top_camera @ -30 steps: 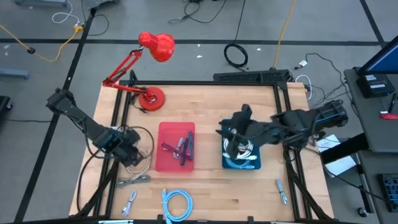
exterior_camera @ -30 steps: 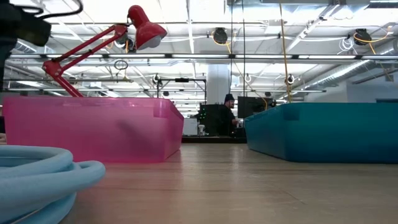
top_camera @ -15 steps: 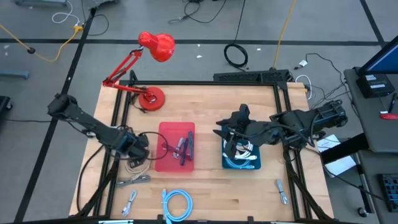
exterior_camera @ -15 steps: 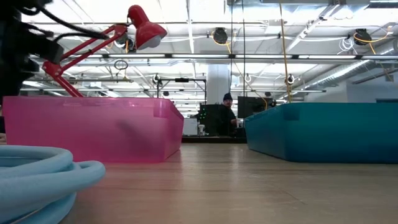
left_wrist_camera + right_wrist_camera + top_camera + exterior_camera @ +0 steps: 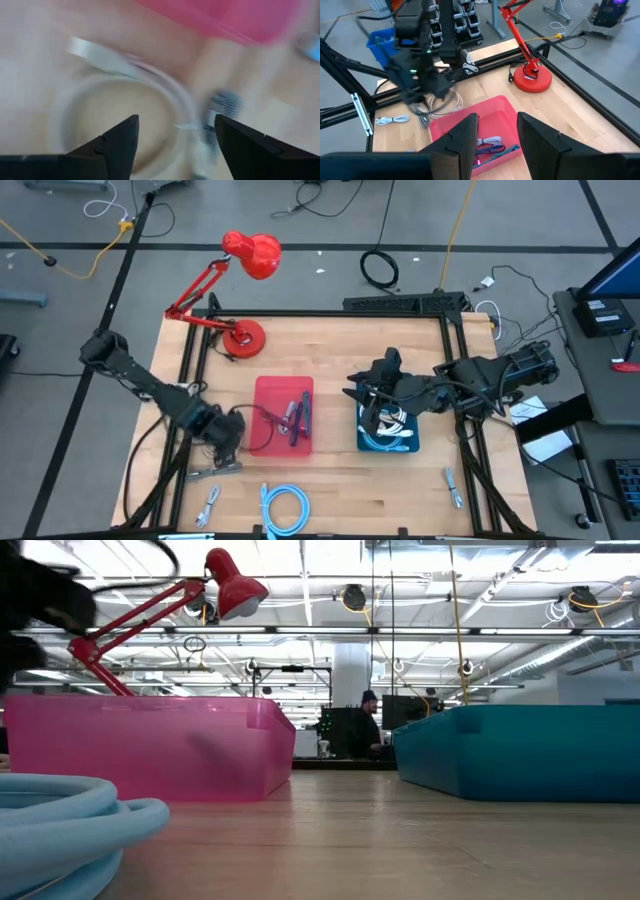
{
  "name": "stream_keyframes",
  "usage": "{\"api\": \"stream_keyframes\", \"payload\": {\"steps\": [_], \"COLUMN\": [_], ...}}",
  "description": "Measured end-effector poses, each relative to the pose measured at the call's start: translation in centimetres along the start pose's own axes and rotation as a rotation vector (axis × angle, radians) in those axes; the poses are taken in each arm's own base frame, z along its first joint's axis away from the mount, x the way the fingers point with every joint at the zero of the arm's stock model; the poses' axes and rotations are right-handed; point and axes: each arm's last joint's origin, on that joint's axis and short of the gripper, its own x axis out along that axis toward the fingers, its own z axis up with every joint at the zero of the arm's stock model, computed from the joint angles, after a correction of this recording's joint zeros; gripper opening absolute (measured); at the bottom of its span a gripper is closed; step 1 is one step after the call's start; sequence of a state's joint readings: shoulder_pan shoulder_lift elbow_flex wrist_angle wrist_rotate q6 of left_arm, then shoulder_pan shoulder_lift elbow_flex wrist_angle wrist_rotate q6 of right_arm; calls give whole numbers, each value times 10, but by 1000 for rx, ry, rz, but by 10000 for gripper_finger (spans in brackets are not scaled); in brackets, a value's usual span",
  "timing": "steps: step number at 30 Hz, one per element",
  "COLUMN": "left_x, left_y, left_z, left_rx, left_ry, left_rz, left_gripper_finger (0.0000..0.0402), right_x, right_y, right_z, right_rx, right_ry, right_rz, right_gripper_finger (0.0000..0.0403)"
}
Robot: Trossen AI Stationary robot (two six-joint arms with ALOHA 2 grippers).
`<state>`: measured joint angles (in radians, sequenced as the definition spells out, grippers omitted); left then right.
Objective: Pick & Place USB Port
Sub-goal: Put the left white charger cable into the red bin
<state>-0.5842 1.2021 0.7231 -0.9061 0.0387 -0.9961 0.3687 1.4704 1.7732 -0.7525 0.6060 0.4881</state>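
My left gripper [image 5: 172, 132] spread wide over white cable [image 5: 150, 80] beside pink bin [image 5: 282, 416]; coil could snag. Right gripper [image 5: 495, 131] also spread, idle.

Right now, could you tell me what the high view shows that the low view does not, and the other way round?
Only the high view shows what lies in the pink bin, dark cables, the left gripper beside that bin and the right gripper over the teal bin. Only the low view shows a person far behind the table. Both show the two bins, the red lamp and the light blue cable.
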Motion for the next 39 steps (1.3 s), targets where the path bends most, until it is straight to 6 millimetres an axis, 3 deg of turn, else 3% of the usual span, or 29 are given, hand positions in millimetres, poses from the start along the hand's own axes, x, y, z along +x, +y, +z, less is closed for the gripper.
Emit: {"api": "stream_keyframes", "payload": {"steps": [5, 13, 16, 21, 27, 32, 39], "left_x": [4, 24, 31, 39, 37, 28, 61], "left_y": [-32, -58, -68, -71, -76, -95, -108], "left_z": [-28, -66, -77, -93, -93, -85, -86], "left_rx": [36, -29, -105, -377, -475, -540, -502], "left_ry": [-29, 44, 96, 185, 103, 136, 150], "left_rz": [-124, -136, -171, -117, -101, -246, -227], "left_gripper_finger": [249, 248, 248, 248, 248, 248, 233], "right_x": [0, 1, 2, 1, 2, 2, 2], "right_y": [0, -2, -3, -2, -2, -3, -2], "right_z": [0, 1, 1, 3, 3, 5, 4], "right_rx": [1, 2, 4, 16, 16, 21, 13], "right_ry": [0, -15, -15, -31, -33, -36, -34], "right_rz": [0, -33, -33, -22, -22, -23, -19], "right_gripper_finger": [132, 132, 132, 132, 132, 132, 132]}}
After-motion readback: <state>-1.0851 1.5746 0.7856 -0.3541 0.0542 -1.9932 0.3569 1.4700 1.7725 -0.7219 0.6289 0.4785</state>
